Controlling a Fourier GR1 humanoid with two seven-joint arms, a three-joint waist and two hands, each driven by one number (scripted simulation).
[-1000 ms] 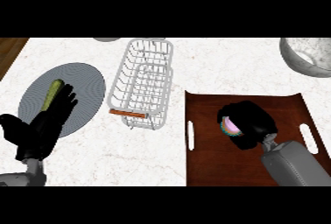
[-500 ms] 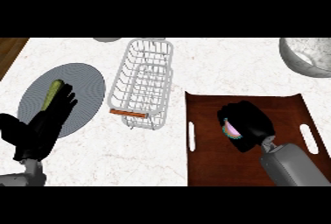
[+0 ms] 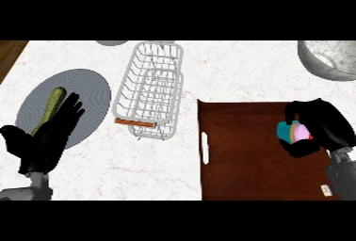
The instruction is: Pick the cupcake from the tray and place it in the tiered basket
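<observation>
The cupcake, with a teal wrapper and pink frosting, is over the right part of the dark brown tray. My right hand is curled round it from the right and hides part of it. Whether the cupcake rests on the tray or is lifted off it cannot be told. The white wire tiered basket lies on the counter left of the tray, with a brown bar at its near end. My left hand rests open at the lower left, fingers up over the plate's edge.
A grey plate at the left carries a green vegetable. A marbled bowl stands at the back right, and a grey rim shows at the back edge. The counter's wooden edge is far left.
My right hand has moved to the right across the tray with the cupcake in it. The left hand, basket and plate have stayed put.
</observation>
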